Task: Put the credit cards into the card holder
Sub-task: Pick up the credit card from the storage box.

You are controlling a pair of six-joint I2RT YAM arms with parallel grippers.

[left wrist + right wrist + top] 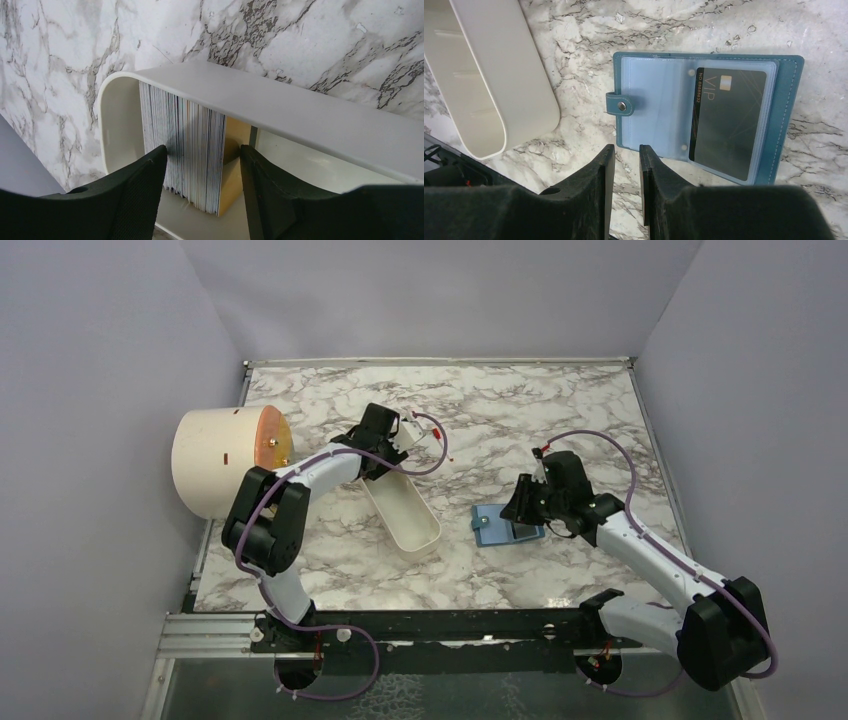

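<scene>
Several credit cards [192, 150] stand on edge in a packed stack at one end of the long white tray [280, 105]. A yellow-orange card [232, 165] is the outermost on the right. My left gripper [202, 155] hangs over that end of the tray, open, one finger over the stack and the other by the yellow-orange card. The teal card holder [786, 110] lies open on the marble, with a dark grey card [729, 120] in its right clear pocket. My right gripper [626, 150] hovers over the far part of the holder, jaws a narrow gap apart with nothing between them.
A cream cylinder [215, 460] with a round orange face lies at the table's left edge, close to the left arm. The white tray [405, 515] lies diagonally mid-table, left of the card holder [495, 525]. Grey walls enclose the marble top on three sides.
</scene>
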